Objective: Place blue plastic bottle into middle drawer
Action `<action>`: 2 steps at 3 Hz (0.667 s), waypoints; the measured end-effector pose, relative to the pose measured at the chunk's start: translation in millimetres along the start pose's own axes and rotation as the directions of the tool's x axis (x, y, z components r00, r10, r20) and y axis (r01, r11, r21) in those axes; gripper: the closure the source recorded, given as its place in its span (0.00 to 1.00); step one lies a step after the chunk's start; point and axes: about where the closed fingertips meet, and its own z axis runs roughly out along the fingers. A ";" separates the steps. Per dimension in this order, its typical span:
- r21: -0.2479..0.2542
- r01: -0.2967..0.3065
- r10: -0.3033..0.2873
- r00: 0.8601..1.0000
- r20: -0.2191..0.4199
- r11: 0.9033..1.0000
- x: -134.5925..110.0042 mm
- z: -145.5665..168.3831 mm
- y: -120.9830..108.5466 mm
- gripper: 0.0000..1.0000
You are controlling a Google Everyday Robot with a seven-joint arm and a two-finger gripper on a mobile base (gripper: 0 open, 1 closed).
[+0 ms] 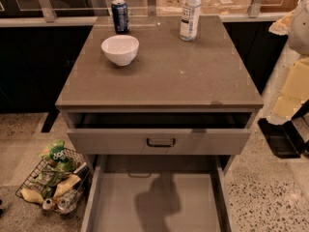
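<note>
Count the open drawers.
2: the upper drawer, slightly out beneath the countertop, and the middle drawer below it, pulled much further out. A lower drawer may be hidden. The gripper hangs high, right of both.

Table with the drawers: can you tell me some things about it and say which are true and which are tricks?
1. The slim clear plastic bottle with a white cap stands upright on the brown tabletop. True.
2. The round white bowl sits in the deep grey middle drawer. False: it is on the tabletop.
3. The dark blue drink can stands behind the bowl. True.
4. The tool grips the bottle. False: the tool is partly in view at the right edge, and nothing touches the bottle.
</note>
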 end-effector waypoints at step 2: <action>0.112 -0.278 0.252 0.946 0.203 0.954 31.3 7.2 -87.3 0.00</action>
